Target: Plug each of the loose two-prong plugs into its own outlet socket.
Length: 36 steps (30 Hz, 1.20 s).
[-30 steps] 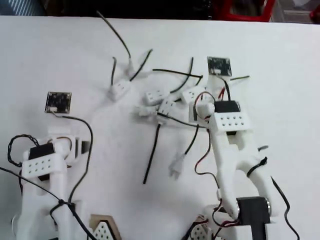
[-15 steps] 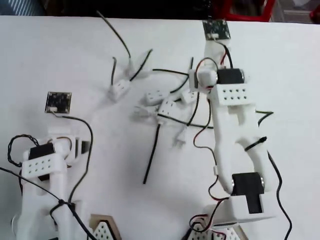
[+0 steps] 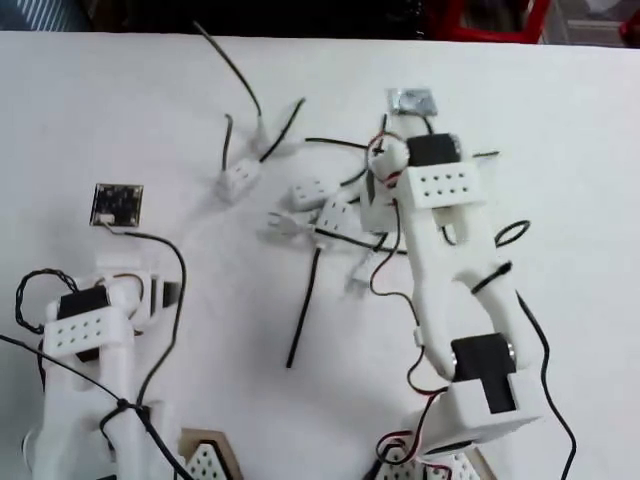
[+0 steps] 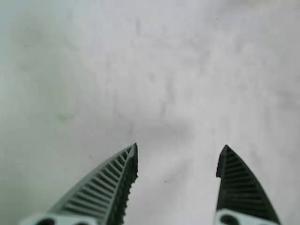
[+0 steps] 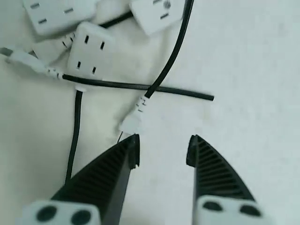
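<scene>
— Left gripper status?
— Ribbed fingers spread apart, holding nothing; hanging over bare white table.
— Right gripper?
— Fingers likewise apart and empty. Poised over small white two-prong plug, lying loose on the table just beside one fingertip.
— Beyond the plug?
— Thin black plug cord, crossing a straight black cable. Farther out, clustered white square outlet sockets, slots facing up.
</scene>
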Tool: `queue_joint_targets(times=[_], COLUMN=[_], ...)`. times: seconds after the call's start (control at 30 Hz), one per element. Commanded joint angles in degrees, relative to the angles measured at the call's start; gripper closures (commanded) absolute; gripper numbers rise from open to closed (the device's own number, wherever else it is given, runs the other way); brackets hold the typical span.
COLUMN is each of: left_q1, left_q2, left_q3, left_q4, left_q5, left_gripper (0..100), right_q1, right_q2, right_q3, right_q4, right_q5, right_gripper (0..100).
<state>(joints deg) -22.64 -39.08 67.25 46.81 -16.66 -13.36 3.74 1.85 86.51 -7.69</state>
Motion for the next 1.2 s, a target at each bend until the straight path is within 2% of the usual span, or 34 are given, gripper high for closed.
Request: queue_joint_targets(times=[0.0,0.2,0.6,0.9,1.17], left_q1=[-0.22,-0.22,-0.31,-0.22,-0.22], left_q2=[-1.8,-1.8,-1.8,-1.8,-1.8], left_q3=[-0.26,-0.26,-0.26,-0.26,-0.26], left_q4=[-1.05,-1.05,-1.05,-1.05,-1.05], left_q5=[0.18,0.18,0.18,0.18,0.18], left_gripper=[73,73,73,73,73], right_q1=[-2.33,-2.33,-3.12,-10.33,-10.15], right_q2=[0.92,7.16,16.57,17.27,17.27], right_q3=[3.16,7.74,7.65,7.56,8.09], right_q4=[-4.53,-12.62,-12.97,-12.97,-11.74], right_q5=[-3.96,-7.3,-8.62,-12.75,-13.54], right_gripper=[84.0,84.2,84.3,84.3,87.0])
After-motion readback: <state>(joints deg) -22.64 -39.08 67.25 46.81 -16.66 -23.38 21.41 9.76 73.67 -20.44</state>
